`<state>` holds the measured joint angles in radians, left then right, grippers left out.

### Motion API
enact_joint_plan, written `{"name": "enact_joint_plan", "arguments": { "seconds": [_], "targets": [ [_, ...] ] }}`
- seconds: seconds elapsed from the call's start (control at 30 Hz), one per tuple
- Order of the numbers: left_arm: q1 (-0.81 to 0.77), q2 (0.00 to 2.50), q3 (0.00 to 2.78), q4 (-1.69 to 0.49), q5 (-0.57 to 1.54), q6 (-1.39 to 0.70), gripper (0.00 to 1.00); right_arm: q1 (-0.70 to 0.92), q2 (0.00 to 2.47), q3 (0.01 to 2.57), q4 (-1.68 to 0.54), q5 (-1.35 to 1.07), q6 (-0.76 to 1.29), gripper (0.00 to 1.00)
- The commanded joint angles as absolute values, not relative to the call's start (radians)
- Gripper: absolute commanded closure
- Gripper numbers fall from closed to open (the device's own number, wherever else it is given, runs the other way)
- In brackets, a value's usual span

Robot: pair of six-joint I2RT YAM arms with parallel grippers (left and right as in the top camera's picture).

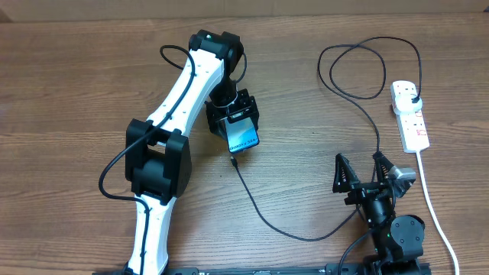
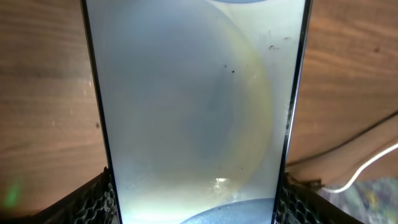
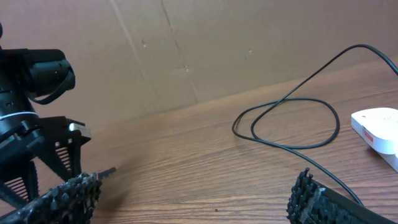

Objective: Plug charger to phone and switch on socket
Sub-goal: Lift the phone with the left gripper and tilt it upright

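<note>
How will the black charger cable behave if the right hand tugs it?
Probably floppy: the charger cable lies in loose loops on the table. Likely light, being so thin. One end lies loose near the phone in the left hand, the other reaches the socket, so tugging may disturb both ends.

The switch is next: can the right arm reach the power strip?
Probably yes: the right gripper is open and empty, and the power strip lies close ahead, with only the thin black cable near the way.
</note>
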<state>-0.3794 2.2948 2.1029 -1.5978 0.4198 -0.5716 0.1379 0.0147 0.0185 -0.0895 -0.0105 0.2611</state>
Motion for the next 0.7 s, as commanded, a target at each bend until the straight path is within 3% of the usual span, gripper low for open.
{"name": "enact_joint_plan", "arguments": {
  "seconds": [0.0, 0.47, 0.67],
  "targets": [
    [-0.379, 2.294, 2.133, -1.619, 0.472, -0.538, 0.96, 0.134, 0.003, 0.008, -0.083, -0.002, 0.260, 0.00],
    [-0.378, 2.294, 2.133, -1.635, 0.545, -0.632, 0.96, 0.135, 0.003, 0.008, -0.080, -0.054, 0.269, 0.00],
    [-0.361, 2.294, 2.133, -1.634, 0.552, -0.636, 0.96, 0.135, 0.003, 0.008, -0.072, -0.144, 0.558, 0.00]
  ]
}}
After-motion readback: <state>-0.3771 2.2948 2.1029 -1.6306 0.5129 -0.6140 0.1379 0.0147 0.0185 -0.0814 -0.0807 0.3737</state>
